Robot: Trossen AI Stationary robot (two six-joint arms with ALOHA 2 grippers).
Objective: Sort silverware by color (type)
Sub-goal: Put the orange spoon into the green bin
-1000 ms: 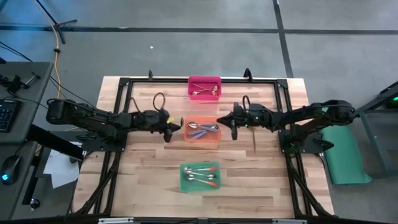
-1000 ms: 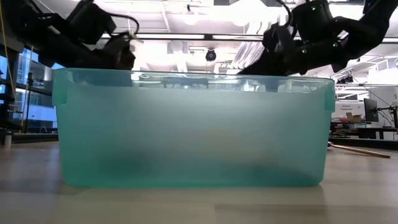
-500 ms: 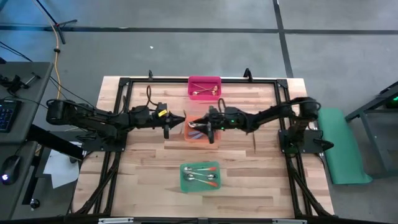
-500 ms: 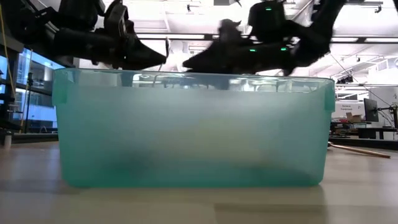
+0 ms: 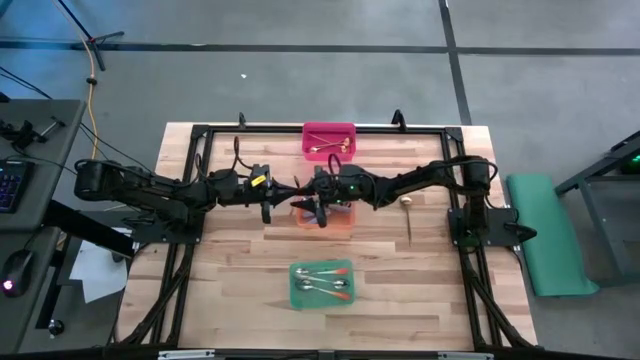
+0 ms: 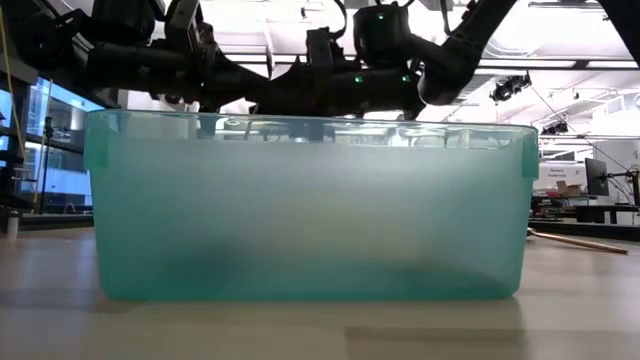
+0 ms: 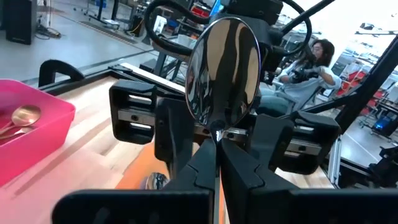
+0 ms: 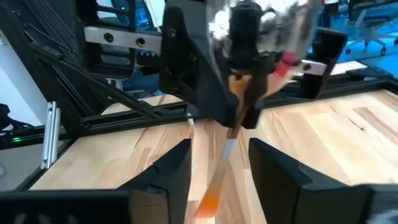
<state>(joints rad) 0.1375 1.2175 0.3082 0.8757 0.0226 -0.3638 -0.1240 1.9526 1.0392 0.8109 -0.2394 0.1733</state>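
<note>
Facing right end effector [image 5: 318, 203]: gripped spoon [image 7: 224, 68]

Pink bin [image 5: 329, 132], orange bin [image 5: 343, 221], green bin [image 5: 321, 296] on table [image 5: 230, 290].

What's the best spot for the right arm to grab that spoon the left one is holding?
The orange-red handle, approached head-on, facing the left pincer. The left pincer is clamped on the spoon at its neck, just under the bowl. That leaves only the handle free, and it points out between the right pincer's open fingers.
</note>
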